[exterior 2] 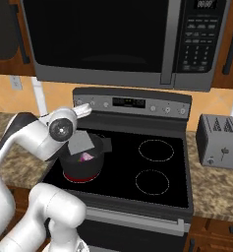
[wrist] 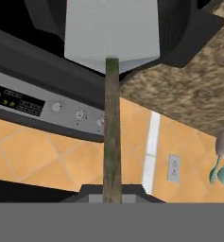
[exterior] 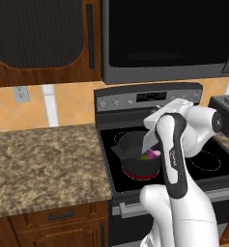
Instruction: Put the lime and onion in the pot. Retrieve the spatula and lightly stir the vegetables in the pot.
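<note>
Pot (exterior: 135,166): dark grey, round, no lid, standing on the front left burner of the stove (exterior: 212,166), the ring beneath it glowing red. One flat side handle points toward the counter.

Onion (exterior: 153,154): pink-purple, inside the pot, partly hidden by the arm in the left base view; also seen in the right base view (exterior 2: 85,156).

Lime (exterior: 144,157): yellow-green, inside the pot, just beside the onion (only a sliver shows past the arm).

Spatula (wrist: 111,35): pale grey squarish blade over the pot's opening, thin dark handle running back toward the hand; the blade also shows tilted above the pot in the left base view (exterior: 150,140) and the right base view (exterior 2: 80,143). Whether the blade touches the vegetables cannot be told.

Gripper (wrist: 112,194): clenched on the spatula's handle, as the hand view shows it, with the handle passing between the finger tips.

Surroundings: speckled brown counter (exterior: 43,164) left of the stove; microwave (exterior 2: 118,39) overhead; grey toaster (exterior 2: 220,141) on the counter to the right; stove control panel (exterior 2: 132,103) with knobs; orange tiled wall with an outlet (exterior: 21,94).
</note>
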